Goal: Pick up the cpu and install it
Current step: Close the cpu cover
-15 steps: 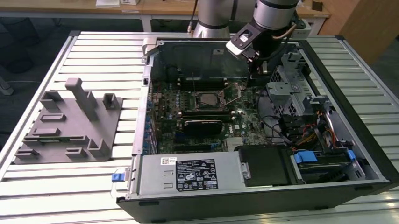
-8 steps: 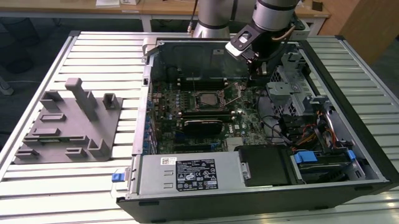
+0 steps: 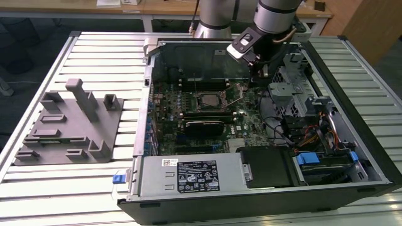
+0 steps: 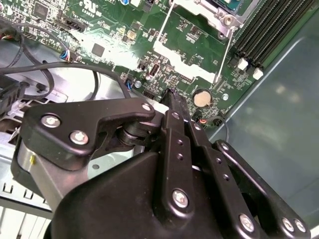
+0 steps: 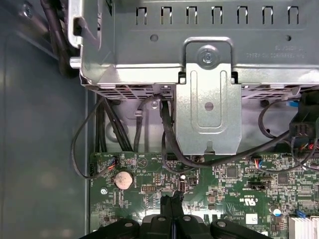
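- The arm (image 3: 275, 14) is built of round, silver-grey tube sections.
- A boxy black-and-white housing (image 3: 242, 46) is fixed at its wrist, with a thin brownish cable (image 3: 291, 34) just beside it.
- The gripper (image 4: 174, 97) is matte black, made of flat link bars (image 4: 89, 127) with rounded ends.
- Bright silver screws (image 4: 180, 198) pin the bars.
- Its fingers (image 5: 167, 205) are narrow black strips.

The small, thin, square, silvery-topped cpu (image 3: 210, 99) is seen lying flat (apparently within the black socket frame (image 3: 198, 99)), toward 12 o'clock of the exterior view's middle.
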Controlling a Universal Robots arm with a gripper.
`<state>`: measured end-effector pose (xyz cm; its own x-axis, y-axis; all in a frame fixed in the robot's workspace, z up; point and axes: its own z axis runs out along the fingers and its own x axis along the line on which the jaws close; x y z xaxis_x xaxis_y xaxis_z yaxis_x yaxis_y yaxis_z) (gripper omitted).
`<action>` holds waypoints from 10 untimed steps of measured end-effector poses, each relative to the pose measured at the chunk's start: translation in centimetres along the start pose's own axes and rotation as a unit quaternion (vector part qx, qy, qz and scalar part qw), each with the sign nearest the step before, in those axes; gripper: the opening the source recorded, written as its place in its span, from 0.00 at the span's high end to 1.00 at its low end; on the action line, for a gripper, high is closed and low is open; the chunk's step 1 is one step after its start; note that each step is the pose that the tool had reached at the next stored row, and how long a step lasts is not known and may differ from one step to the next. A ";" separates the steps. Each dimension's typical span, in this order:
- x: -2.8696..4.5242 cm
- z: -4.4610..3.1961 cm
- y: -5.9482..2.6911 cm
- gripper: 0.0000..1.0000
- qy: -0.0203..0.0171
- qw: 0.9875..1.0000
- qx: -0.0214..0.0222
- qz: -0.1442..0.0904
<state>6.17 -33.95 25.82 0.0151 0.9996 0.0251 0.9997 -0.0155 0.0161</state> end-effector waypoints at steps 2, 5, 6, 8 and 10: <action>0.00 0.30 0.00 0.89 0.000 1.000 0.000 0.000; -0.01 0.37 -0.01 0.89 0.000 1.000 0.000 0.000; -0.01 0.37 -0.01 0.89 0.000 1.000 0.000 0.000; -0.01 0.46 -0.01 0.89 0.000 1.000 0.000 0.000; -0.02 0.65 -0.02 0.89 0.000 1.000 0.000 0.000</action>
<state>6.16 -33.95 25.16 0.0152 0.9996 0.0251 0.9997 -0.0156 0.0162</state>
